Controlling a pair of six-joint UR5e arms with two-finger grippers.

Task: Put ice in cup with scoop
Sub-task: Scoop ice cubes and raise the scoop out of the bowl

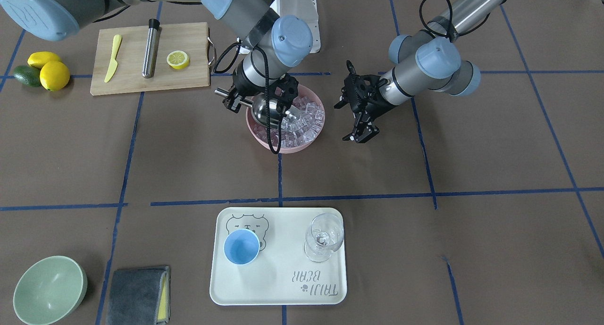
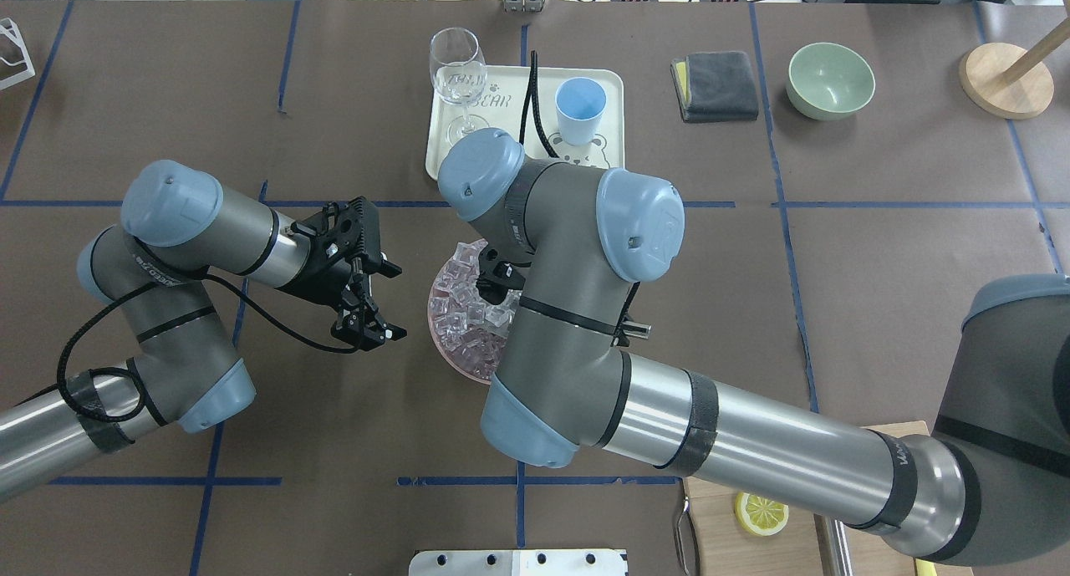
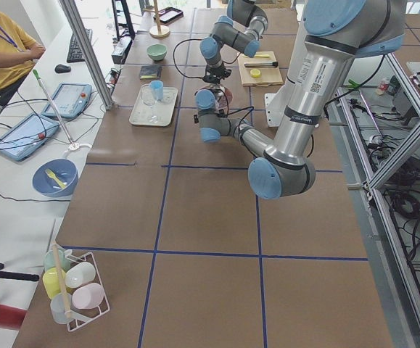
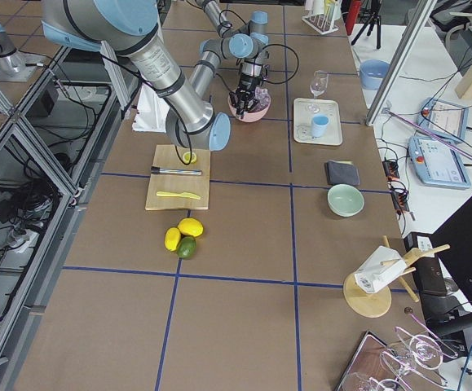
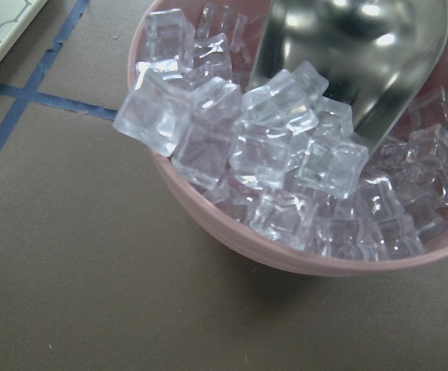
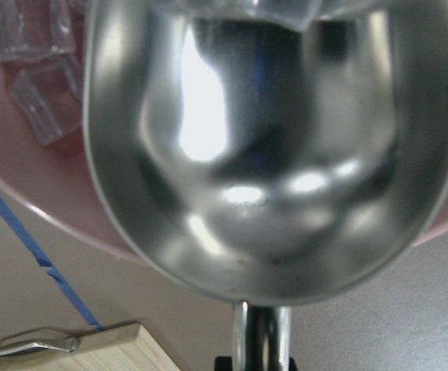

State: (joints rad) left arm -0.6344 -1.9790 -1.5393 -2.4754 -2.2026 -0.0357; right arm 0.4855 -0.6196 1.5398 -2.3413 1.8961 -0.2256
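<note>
Four wide views; both wrist close-ups on pink bowl [image 5: 200, 207]

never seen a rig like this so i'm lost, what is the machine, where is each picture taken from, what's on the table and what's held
Two robot arms stand at a table, each ending in two fingers. Four fixed cameras watch: one across the table, one overhead behind the robot, one at each table end. The two close-ups come from wrist cameras. The right arm's fingers clamp the handle of a steel scoop, whose trough dips into ice cubes in a pink bowl. The left arm's fingers hang open beside it. A tray carries a light-blue cup and a wine glass.
</note>
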